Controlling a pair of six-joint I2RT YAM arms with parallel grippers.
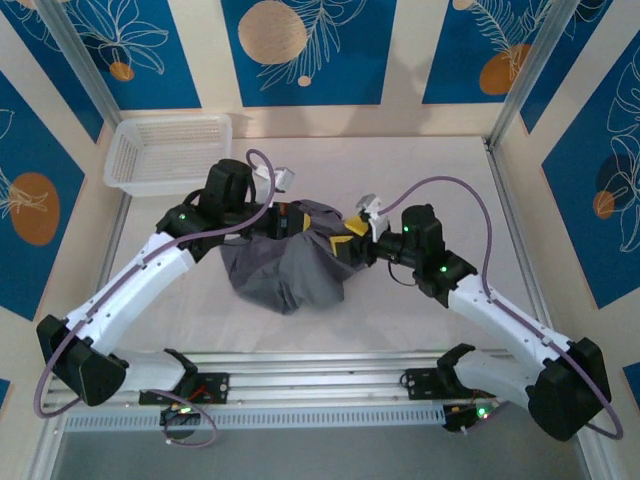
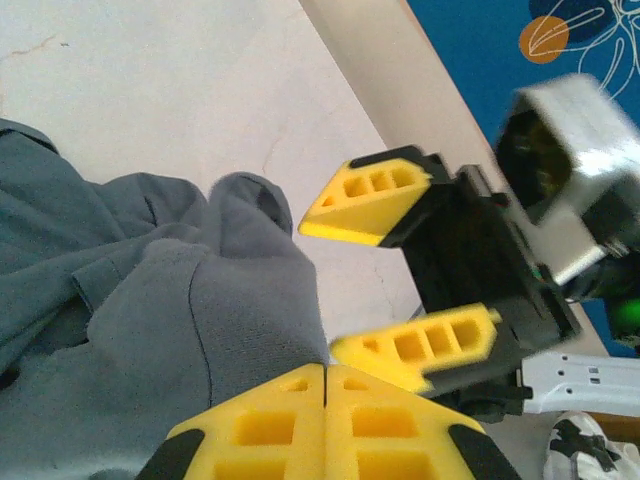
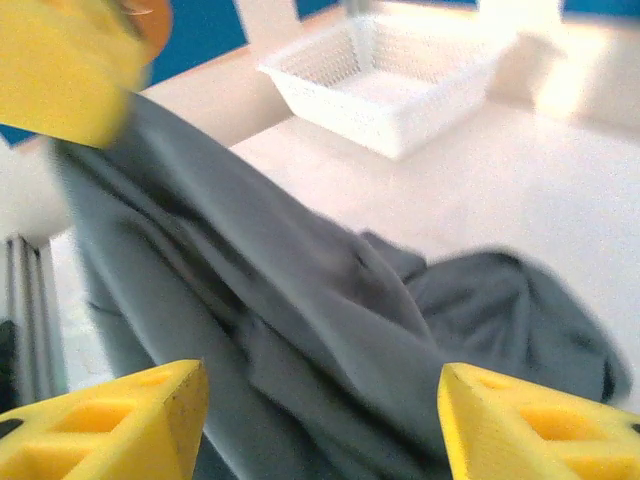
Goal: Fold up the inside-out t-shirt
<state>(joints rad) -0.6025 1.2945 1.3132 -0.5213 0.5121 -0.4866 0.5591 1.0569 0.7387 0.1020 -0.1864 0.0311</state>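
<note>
The soft, crumpled dark grey t-shirt (image 1: 290,270) is heaped at the middle of the smooth white table (image 1: 440,160), a fold pinched in the yellow, pressed-together left pincer (image 2: 325,420), while the right pincer (image 3: 320,420) stands spread.

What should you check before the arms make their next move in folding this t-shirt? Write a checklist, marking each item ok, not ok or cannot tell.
1. The left gripper is shut on the t-shirt: ok, fabric hangs from its closed fingers.
2. The right gripper is open, ready to take cloth: ok.
3. The t-shirt lies flat: not ok, it is bunched in a heap.
4. Collar and sleeves located: cannot tell.
5. The basket stands apart from the t-shirt: ok.
</note>
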